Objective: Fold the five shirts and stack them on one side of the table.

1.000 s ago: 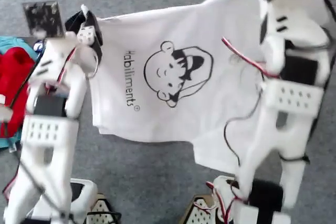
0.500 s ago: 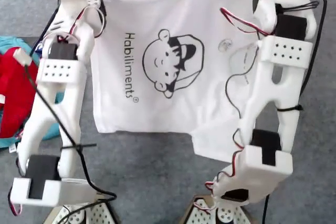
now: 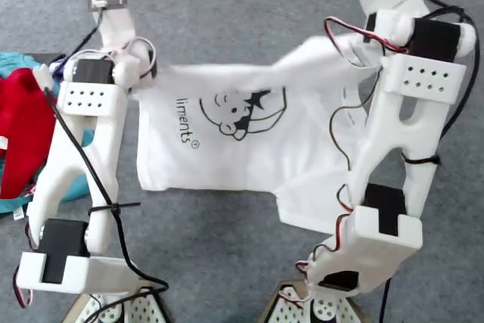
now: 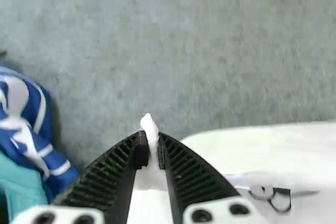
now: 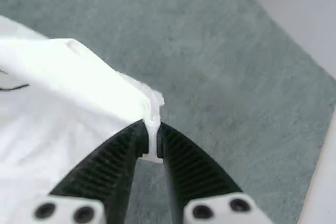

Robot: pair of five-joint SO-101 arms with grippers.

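Both pincers are closed: the left pincer (image 4: 150, 148) and right pincer (image 5: 151, 137) each pinch a corner of the white shirt (image 3: 227, 160), which spans between them. A fold appears to be in hand. Next, both corners need lowering evenly onto the hem below them.

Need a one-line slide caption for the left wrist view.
Left gripper shut on a pinched edge of the white shirt over the grey table, blue clothing nearby.

The table (image 3: 249, 13) is lit brightly and evenly from overhead in the high view. A soft, narrow shadow is cast under the white shirt (image 3: 227, 156) along its lower hem, just below the frame's centre. In both wrist views the shirt's folds are washed out to plain white. A darker shadow is seen beside the blue garment (image 4: 21, 114).
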